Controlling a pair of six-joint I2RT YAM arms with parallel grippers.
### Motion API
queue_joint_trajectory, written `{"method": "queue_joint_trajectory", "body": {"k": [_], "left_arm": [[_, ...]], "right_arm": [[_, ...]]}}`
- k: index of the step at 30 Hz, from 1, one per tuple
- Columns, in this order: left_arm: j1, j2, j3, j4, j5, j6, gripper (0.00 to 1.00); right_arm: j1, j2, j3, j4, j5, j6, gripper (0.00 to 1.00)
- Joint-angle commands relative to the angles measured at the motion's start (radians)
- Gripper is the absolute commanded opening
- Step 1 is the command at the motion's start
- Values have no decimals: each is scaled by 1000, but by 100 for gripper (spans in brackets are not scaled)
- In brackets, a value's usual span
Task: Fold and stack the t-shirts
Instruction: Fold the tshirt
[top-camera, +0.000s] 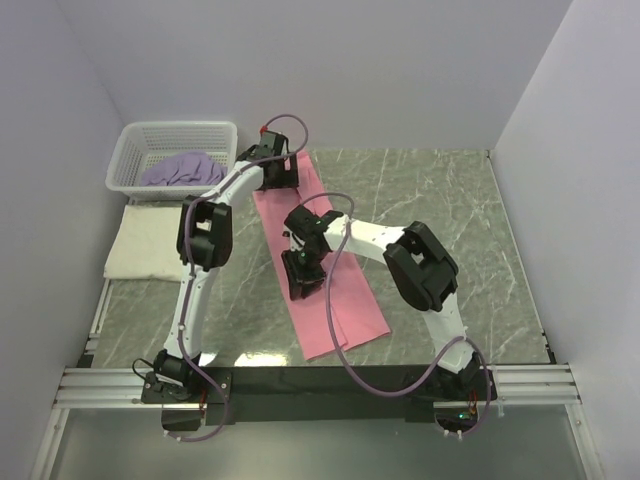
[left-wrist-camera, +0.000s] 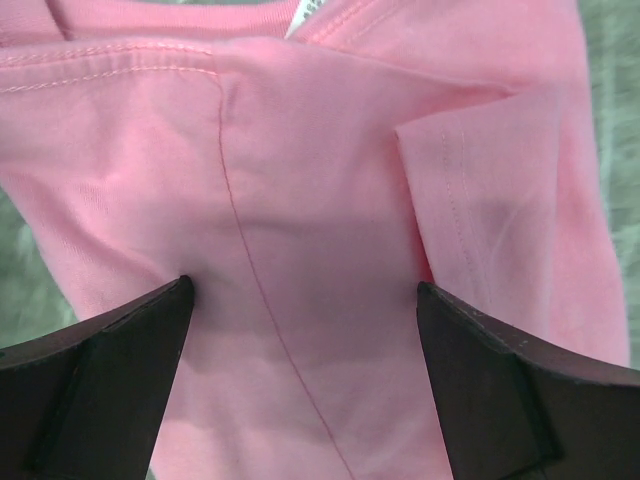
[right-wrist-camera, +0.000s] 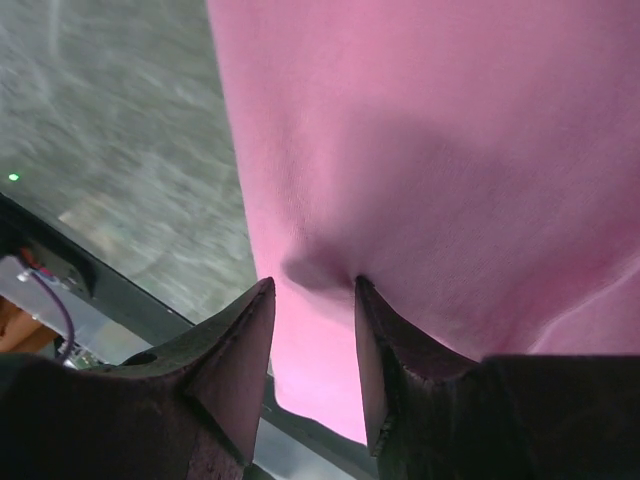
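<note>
Lab test cell: bare white walls (top-camera: 400, 70) around marble-patterned table (top-camera: 450, 200).

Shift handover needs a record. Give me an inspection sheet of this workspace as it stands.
Surface: grey marbled table, no spills seen.
Job's things: pink t-shirt folded into a long strip mid-table; cream t-shirt folded flat at left; lavender t-shirt bunched in the basket.
Clutter: only the white lattice basket, far left.
Grippers: left gripper wide open over the pink collar end; right gripper part open, tips at the strip's edge nearer the cream t-shirt, no grip seen.
Cables: purple cable loops off the right arm across the strip.
Surroundings: plain white walls; metal rail at the near edge.
</note>
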Motion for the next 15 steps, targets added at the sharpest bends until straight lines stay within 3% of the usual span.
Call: {"method": "queue_joint_trajectory", "body": {"k": [1,6,12,15], "left_arm": [[0,56,38,78,103,10,99],[11,44,36,146,180,-28,100],[16,-148,-93,296,232,-79,99],[16,-229,-63,280,238,-96,99]], "right_arm": [[16,12,-2,79,7,47,45],[19,-118,-46,141,95,55,46],[5,-308,-74,159,197,35,47],[-15,-401,-146,162,226,42,47]]}}
